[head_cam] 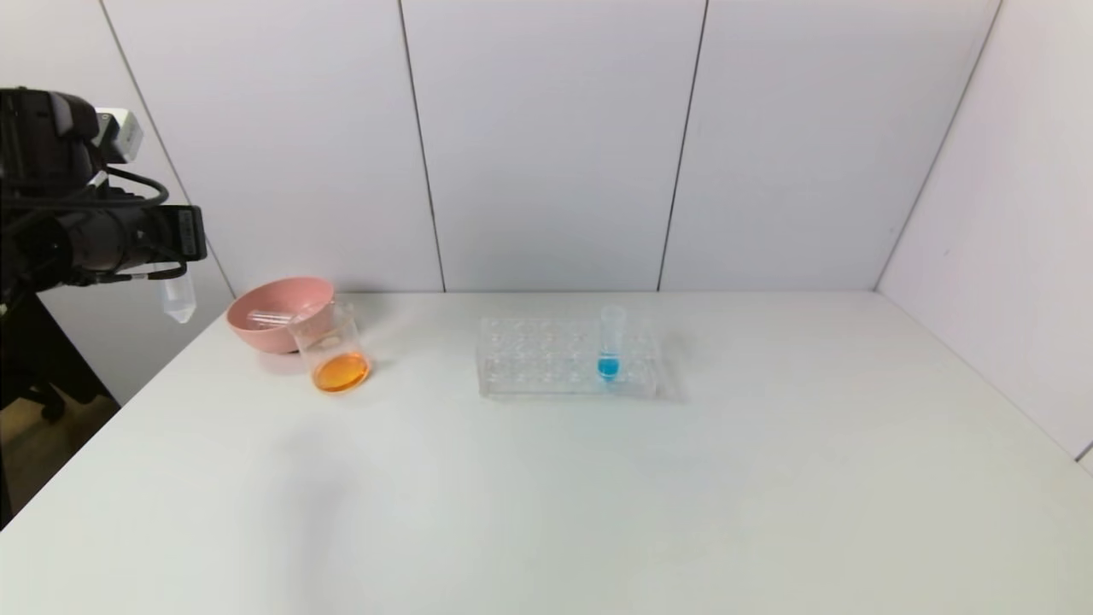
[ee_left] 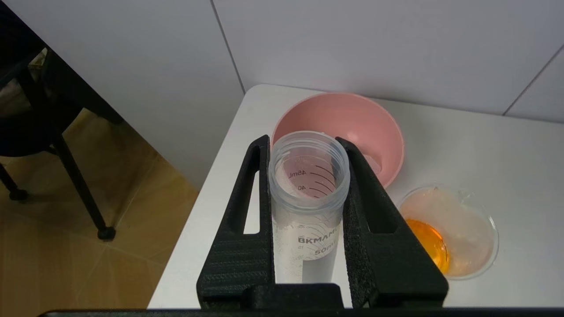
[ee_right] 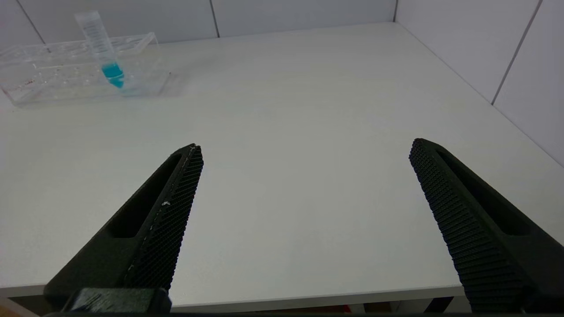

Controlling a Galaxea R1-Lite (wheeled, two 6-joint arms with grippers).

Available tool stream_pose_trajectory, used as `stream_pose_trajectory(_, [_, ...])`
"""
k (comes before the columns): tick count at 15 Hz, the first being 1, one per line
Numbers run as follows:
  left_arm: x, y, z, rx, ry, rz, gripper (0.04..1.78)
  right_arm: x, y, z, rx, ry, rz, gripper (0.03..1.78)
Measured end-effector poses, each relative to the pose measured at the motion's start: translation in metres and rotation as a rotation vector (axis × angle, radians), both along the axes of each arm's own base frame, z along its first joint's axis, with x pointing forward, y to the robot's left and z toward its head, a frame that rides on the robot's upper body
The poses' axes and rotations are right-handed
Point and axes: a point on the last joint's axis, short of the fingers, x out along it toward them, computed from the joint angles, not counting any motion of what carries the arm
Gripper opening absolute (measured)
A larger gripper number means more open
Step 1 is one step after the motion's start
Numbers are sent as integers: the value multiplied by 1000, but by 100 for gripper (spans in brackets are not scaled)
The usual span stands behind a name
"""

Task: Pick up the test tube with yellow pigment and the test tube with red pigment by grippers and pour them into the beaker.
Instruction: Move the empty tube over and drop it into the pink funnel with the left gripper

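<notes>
The left claw (ee_left: 307, 176) is clamped on an empty clear test tube (ee_left: 307, 207), held upright with its open mouth up, raised off the left edge of the counter (head_cam: 598, 478) near the pink bowl (head_cam: 275, 320); which pigment this tube carried cannot be told. In the head view its tapered tip (head_cam: 179, 299) hangs below the claw (head_cam: 171, 256). The beaker (head_cam: 335, 350) stands just in front of the bowl, with orange liquid pooled in its bottom. Another clear tube lies inside the bowl. Farther right, the clear tube rack (head_cam: 546, 363) holds 1 upright tube with blue liquid (head_cam: 609, 346). The right claw (ee_right: 304, 176) hangs spread wide over bare counter near the front edge, well apart from the rack, gripping nothing.
</notes>
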Motion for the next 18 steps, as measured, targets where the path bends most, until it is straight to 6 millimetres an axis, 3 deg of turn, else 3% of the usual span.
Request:
stream_pose_trajectory(2, [0,1,-14,-24,-130,43,45,0,0,0,0,0,0,171])
stream_pose_trajectory(5, [17,3,-32,-54,-287,108,45,0,0,0,0,0,0,171])
stream_pose_trajectory(14, [101,5,-85,-37,-298,158,45,0,0,0,0,0,0,171])
stream_pose_trajectory(18, [121,5,-97,-30,-287,165,45,0,0,0,0,0,0,171])
